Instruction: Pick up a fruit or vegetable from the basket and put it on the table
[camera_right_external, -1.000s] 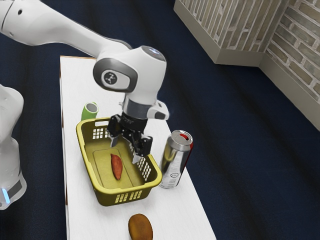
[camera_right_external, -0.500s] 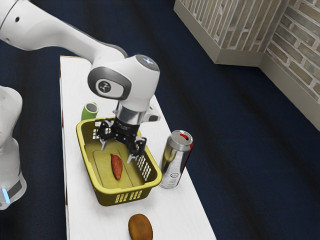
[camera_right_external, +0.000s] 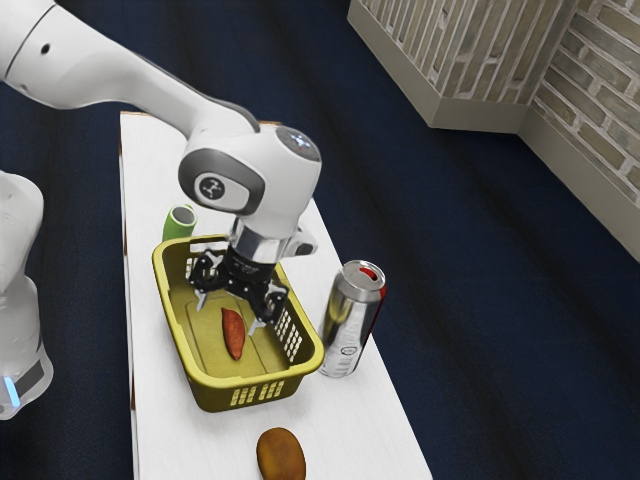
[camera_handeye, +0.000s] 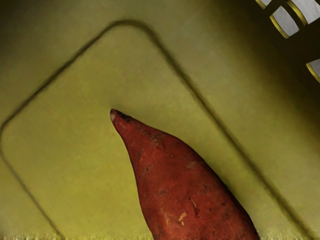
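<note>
My gripper (camera_right_external: 226, 314) is inside the upper part of the yellow basket (camera_right_external: 170, 318), its two fingers spread wide with nothing held between them. A red sweet potato (camera_right_external: 233, 334) lies on the basket's floor, just below the fingers in the exterior view. In the wrist view the sweet potato (camera_handeye: 182, 187) shows its pointed end and part of its thick body, resting on the basket's olive floor (camera_handeye: 75, 140).
A tall silver can (camera_right_external: 348, 325) stands beside the basket toward the exterior view's right. Behind the basket is a green cylinder (camera_right_external: 180, 222). A brown oval item (camera_right_external: 281, 456) lies on the white table (camera_right_external: 190, 440) near the view's bottom.
My open gripper has moved toward the exterior view's left and lowered into the basket, over the sweet potato. The sweet potato and the basket have stayed put.
</note>
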